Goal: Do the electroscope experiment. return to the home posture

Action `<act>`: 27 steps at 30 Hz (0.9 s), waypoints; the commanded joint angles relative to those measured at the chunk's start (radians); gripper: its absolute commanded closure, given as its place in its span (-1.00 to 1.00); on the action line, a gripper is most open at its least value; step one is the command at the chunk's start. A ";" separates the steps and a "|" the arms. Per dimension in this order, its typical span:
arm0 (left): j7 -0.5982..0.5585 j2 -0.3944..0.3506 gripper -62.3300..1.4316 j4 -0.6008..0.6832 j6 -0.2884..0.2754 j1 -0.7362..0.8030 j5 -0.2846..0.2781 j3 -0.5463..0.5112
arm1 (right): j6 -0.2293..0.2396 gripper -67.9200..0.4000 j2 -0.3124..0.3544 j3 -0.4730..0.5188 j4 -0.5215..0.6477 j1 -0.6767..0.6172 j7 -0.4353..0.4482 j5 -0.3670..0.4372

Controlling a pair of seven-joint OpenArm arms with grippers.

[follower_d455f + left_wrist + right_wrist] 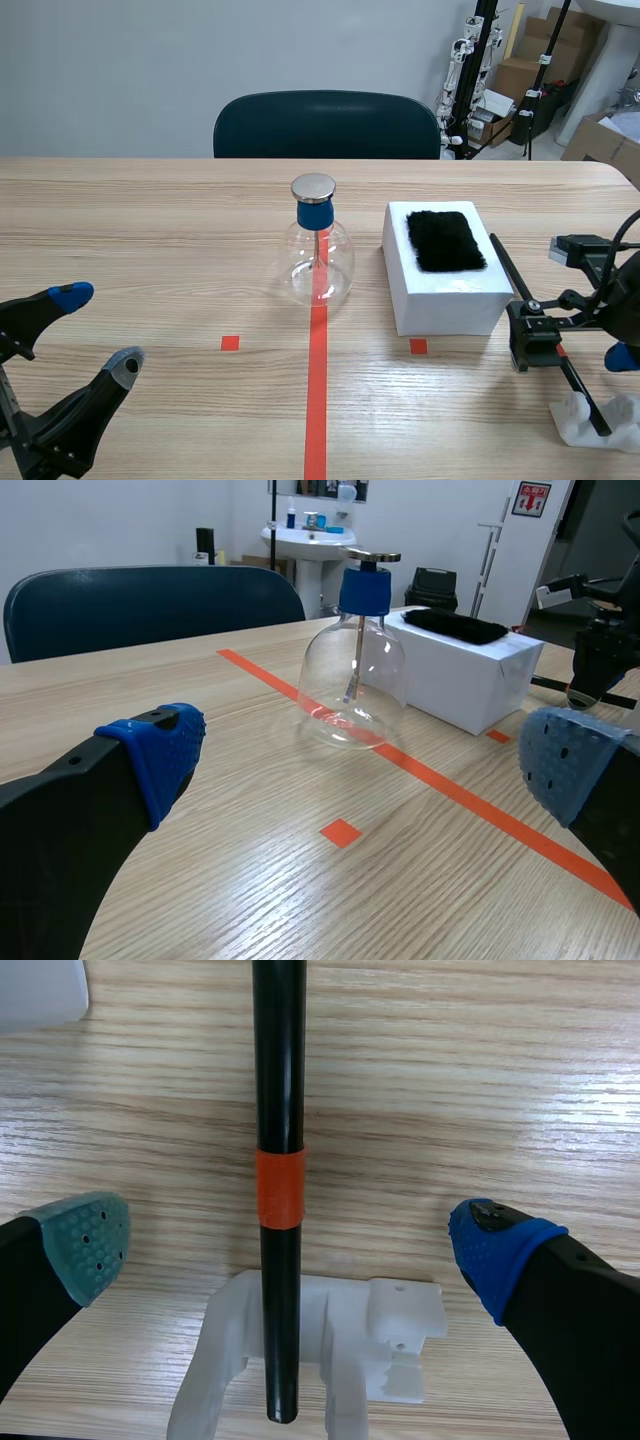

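left pincer (98,330) spread | right pincer (290,1245) spread astride black rod (278,1080) | rod rests in white stand (340,1360)

The wooden table (150,230) carries a glass flask (318,262) standing on the red tape line (317,400), a white box (445,285) beside it, and a small white stand (600,420).

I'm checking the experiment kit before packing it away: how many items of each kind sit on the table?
Clear glass flask electroscope with blue stopper: 1
White box: 1
Black fur pad: 1
Black rod with orange band: 1
White plastic rod stand: 1
Total: 5
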 commanded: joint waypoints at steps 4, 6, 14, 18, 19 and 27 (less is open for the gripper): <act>-0.017 -0.006 -1.00 0.008 -0.003 -0.003 -0.010 -0.006 | 0.001 -1.00 0.016 0.001 0.010 0.014 0.001 0.003; -0.017 -0.006 -1.00 0.008 -0.003 -0.003 -0.010 -0.006 | 0.001 -1.00 0.017 0.001 0.010 0.014 0.004 0.003; -0.017 -0.006 -1.00 0.008 -0.003 -0.003 -0.010 -0.006 | 0.001 -1.00 0.019 0.001 0.026 0.014 0.039 -0.005; -0.017 -0.006 -1.00 0.008 -0.003 -0.003 -0.010 -0.006 | 0.005 -1.00 0.026 0.003 0.066 0.005 0.039 -0.004; -0.017 -0.006 -1.00 0.008 -0.003 -0.003 -0.010 -0.006 | 0.005 -1.00 0.031 0.003 0.085 -0.004 0.046 -0.003; -0.017 -0.006 -1.00 0.008 -0.003 -0.003 -0.010 -0.006 | 0.005 -1.00 0.074 0.032 0.253 -0.106 0.134 -0.004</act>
